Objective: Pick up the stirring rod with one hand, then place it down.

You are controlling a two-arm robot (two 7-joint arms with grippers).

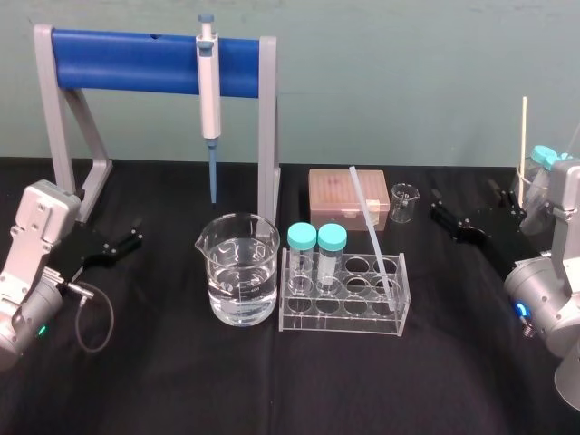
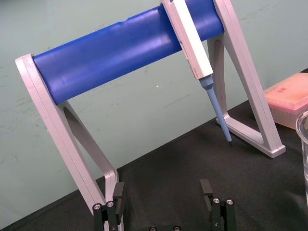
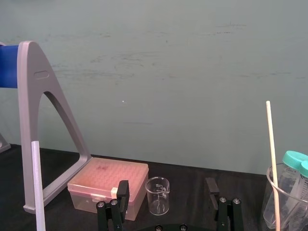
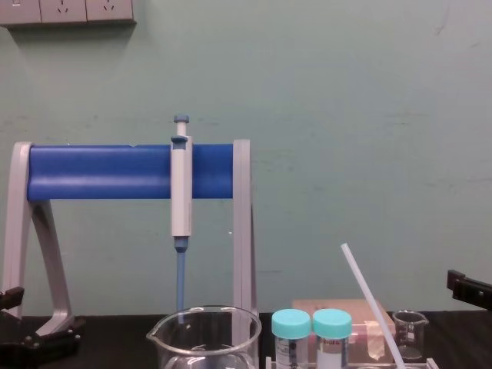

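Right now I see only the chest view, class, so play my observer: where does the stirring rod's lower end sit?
Observer: The stirring rod leans in a right-end hole of the clear tube rack.
Operator: Are both grippers open and off the rod?
Observer: Yes: the left gripper and the right gripper both stand open, neither touching it.

The left arm (image 1: 32,263) is bent in at the near left, its left tool (image 1: 134,233) reaching forward with fingers (image 2: 118,193) spread wide. The right arm (image 1: 555,272) mirrors it, the right tool (image 1: 464,207) angled inward, fingers (image 3: 122,190) equally parted.
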